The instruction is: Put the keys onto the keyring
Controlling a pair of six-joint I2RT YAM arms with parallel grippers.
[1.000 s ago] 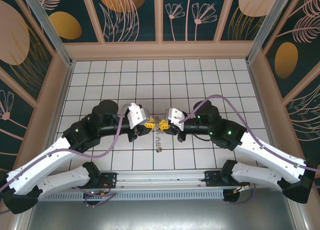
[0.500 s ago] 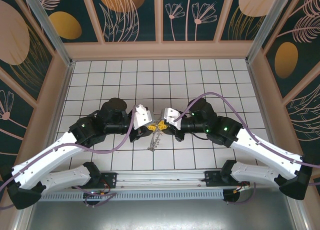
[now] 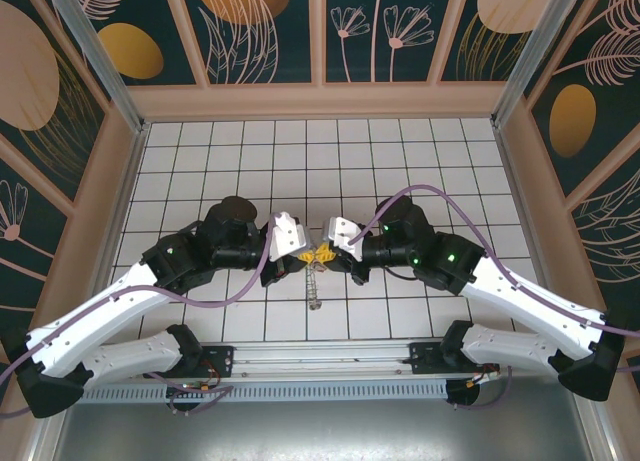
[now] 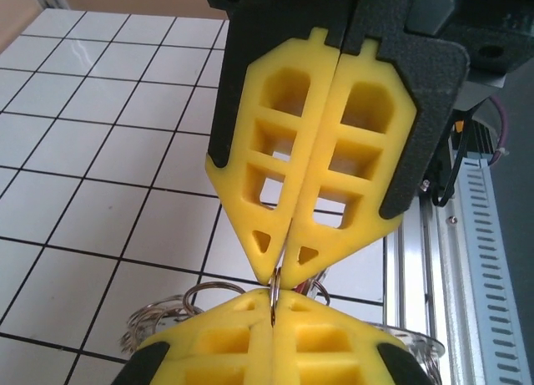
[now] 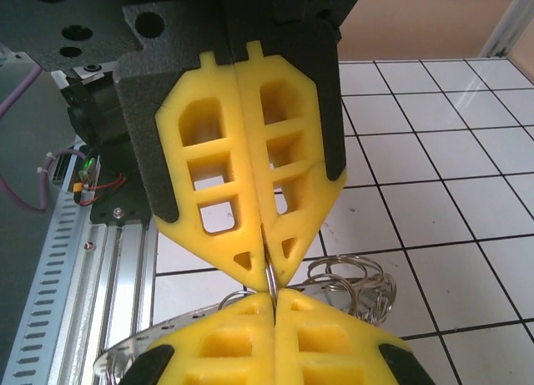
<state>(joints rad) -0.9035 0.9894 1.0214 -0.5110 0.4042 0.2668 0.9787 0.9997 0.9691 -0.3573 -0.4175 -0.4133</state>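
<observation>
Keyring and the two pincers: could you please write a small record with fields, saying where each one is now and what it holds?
left pincer: shut, tips pinching a thin wire of the keyring
right pincer: shut, pinching the same wire, tip to tip with the left pincer
keyring coils: loose loops beside the joined tips; contact with the tiled floor cannot be told
place: near the middle of the floor, in front of both arm bases

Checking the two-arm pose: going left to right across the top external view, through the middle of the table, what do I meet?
White-and-black left arm → left gripper → coiled silvery wire keyring, pinched by both → right gripper → white-and-black right arm.
</observation>
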